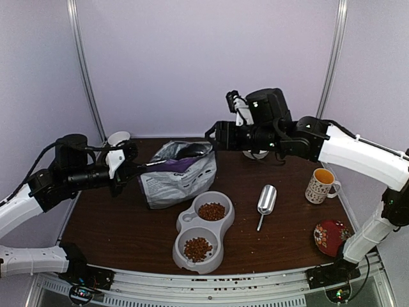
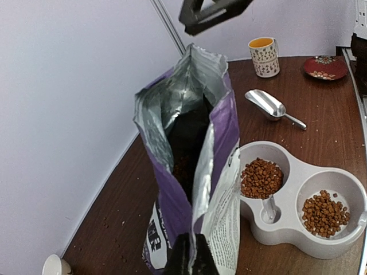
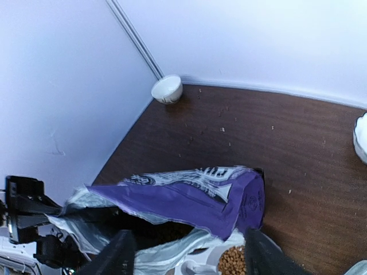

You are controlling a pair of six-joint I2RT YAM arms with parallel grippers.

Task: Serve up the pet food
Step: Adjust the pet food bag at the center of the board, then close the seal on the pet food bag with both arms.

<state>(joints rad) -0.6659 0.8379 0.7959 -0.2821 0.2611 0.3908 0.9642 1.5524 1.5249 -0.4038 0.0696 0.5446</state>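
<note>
The reddish-brown kibble pellets (image 1: 211, 211) fill both cups of the grey plastic double bowl (image 1: 185, 220), which sits at 6 o'clock on the dark wooden worktop (image 1: 115, 224). At the bowl's 10 o'clock sits the purple-and-silver foil food bag (image 1: 176, 171), its mouth gaping toward 1 o'clock. The left jaws are pressed fully together on the bag's edge at its 9 o'clock side. The right jaws hang part-open just over the bag's mouth, black fingers (image 3: 112, 255) apart and gripping nothing. A shiny metal scoop (image 1: 266, 200) lies at the bowl's 3 o'clock; a patterned ceramic mug (image 1: 319, 185) and a red patterned plate (image 1: 331, 235) stand farther toward 3 o'clock
</note>
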